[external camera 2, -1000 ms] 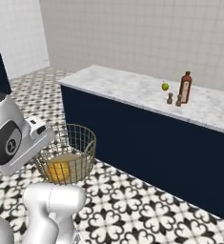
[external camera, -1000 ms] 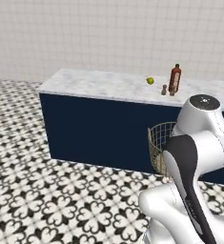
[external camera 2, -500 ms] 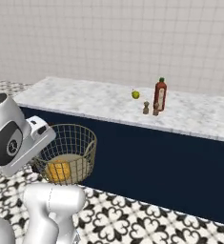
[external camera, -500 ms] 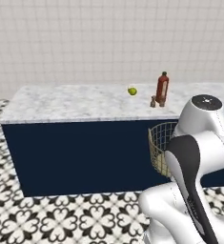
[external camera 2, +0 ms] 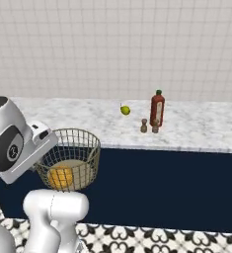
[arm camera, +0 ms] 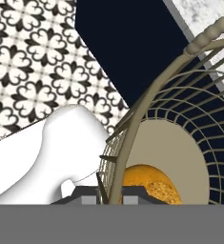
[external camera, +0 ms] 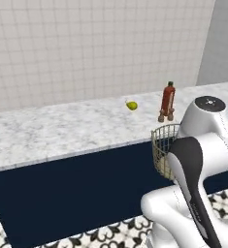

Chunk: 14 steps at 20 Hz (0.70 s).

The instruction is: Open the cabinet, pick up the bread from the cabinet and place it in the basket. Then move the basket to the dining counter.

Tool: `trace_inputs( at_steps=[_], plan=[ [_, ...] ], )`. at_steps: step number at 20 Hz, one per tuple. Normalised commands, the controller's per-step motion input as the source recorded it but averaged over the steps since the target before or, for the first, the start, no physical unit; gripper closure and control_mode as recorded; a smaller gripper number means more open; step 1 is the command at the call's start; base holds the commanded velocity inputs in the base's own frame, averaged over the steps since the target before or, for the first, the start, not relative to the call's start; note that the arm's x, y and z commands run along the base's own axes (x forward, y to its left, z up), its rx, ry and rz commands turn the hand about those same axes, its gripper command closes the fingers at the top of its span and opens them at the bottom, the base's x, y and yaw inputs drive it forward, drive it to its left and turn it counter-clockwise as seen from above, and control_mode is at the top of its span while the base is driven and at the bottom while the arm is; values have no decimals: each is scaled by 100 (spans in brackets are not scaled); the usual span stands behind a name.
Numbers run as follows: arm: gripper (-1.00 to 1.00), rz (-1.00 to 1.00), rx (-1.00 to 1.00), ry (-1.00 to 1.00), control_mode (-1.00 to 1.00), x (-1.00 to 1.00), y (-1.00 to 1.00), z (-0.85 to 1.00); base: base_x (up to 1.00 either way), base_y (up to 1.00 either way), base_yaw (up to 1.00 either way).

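My gripper (arm camera: pixel 110 194) is shut on the rim of the tan wire basket (arm camera: pixel 154 93), which I hold off the floor in front of me. The round golden bread (arm camera: pixel 149 183) lies on the basket's beige bottom. From the right base view the basket (external camera 2: pixel 89 157) hangs beside my white hand, with the bread (external camera 2: pixel 61 177) inside it. In the left base view the basket (external camera: pixel 162 144) peeks out from behind my arm. The dining counter (external camera 2: pixel 78 116), white marble over a navy base, stretches straight ahead, its top (external camera: pixel 62 128) about level with the basket's rim. The cabinet is out of view.
On the counter stand a red bottle (external camera 2: pixel 157 109), two small brown shakers (external camera 2: pixel 143 126) and a yellow-green fruit (external camera 2: pixel 125 110); from the left the bottle (external camera: pixel 168 99) and fruit (external camera: pixel 131 105) sit just beyond the basket. A tiled wall rises behind, and patterned floor (arm camera: pixel 32 62) lies below.
Both base views have swung and closed in, so the counter now faces me squarely and nearer. The basket with the bread stays in my gripper unchanged.
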Motion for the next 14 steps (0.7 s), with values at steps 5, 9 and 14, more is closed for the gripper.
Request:
trace_inputs(
  at_steps=[5, 9, 14],
  plan=[
    [100, 0, 0, 0, 100, 0, 0, 0, 43, 87, -17],
    [100, 0, 0, 0, 100, 0, 0, 0, 26, 76, 0],
    [100, 0, 0, 0, 100, 0, 0, 0, 14, 44, 22]
  ],
)
